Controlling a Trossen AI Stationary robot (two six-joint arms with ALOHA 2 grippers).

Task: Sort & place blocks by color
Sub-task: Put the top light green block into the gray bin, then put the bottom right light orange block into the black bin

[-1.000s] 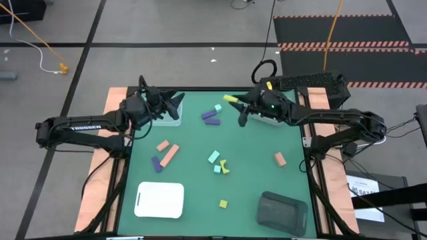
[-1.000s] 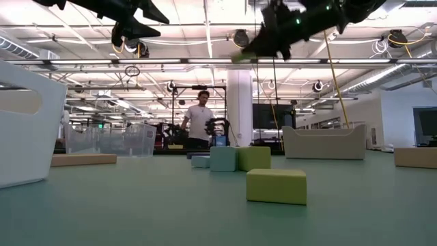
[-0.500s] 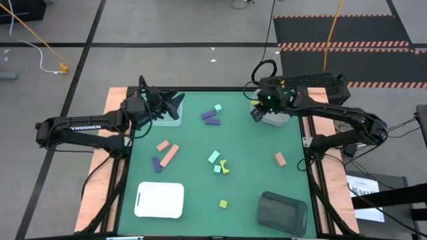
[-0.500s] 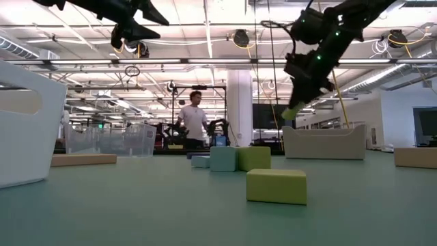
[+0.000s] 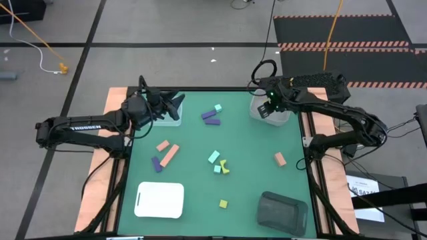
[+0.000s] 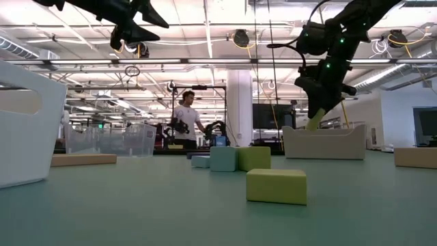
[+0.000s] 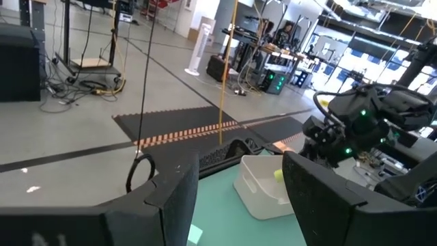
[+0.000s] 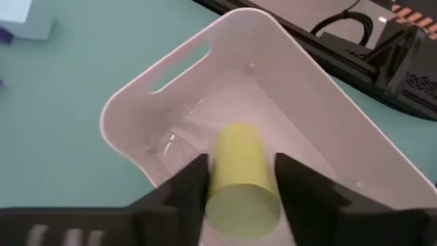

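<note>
The yellow cylinder (image 8: 242, 179) sits directly between the two dark fingers (image 8: 188, 186) of the right gripper (image 8: 240, 160), its length pointing away from the wrist and down into the clear tub (image 8: 136, 89) at the far right corner of the table (image 5: 200, 140). The fingers flank it closely on both sides, but whether they are pressing on it or have let go cannot be told. From table height the right gripper (image 6: 319, 102) hangs nose-down over that tub (image 6: 324, 143), with the cylinder's yellow end (image 6: 313, 124) showing at the fingertips just above the rim. From above the cylinder is hidden under the right gripper (image 5: 265, 112), and only part of the tub (image 5: 279, 120) shows past it. The left gripper (image 5: 175, 103) hovers over the other clear tub (image 5: 168, 120) at the far left corner, its fingers (image 7: 179, 195) spread apart with nothing between them. Other blocks lie loose on the table: purple bars (image 5: 211, 117) beside a mint block (image 5: 217, 107), two salmon blocks (image 5: 168, 152), a purple block (image 5: 157, 163), a yellow arch (image 5: 225, 167) touching mint pieces (image 5: 214, 158), a salmon block (image 5: 279, 159) and a yellow cube (image 5: 223, 203). The white tray (image 5: 160, 200) and the dark tray (image 5: 282, 210) sit at the near edge
</note>
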